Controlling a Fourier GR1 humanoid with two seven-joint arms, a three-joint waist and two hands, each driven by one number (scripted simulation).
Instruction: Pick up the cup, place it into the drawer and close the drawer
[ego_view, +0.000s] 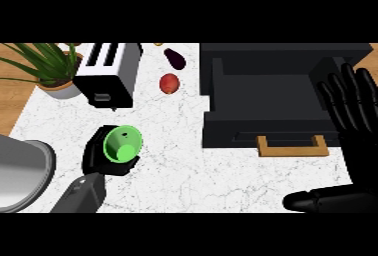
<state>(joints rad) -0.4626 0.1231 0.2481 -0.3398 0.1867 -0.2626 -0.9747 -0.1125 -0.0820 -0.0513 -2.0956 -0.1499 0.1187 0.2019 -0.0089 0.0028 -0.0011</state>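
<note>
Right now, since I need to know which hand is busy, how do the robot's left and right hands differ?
The left hand's fingers curl round the green cup; the right hand's fingers are straight and hold nothing. The left hand is over the white counter at the view's left; the right hand rests at the right edge, fingers up, beside the open drawer. Both are black.

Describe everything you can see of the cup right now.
The cup is bright green and plastic-looking, seen from above with its open mouth toward the view, slightly tilted. The left hand curls round its lower side, hiding part of the wall. It is over the white marbled counter, left of the drawer. Whether it touches the counter cannot be told.
</note>
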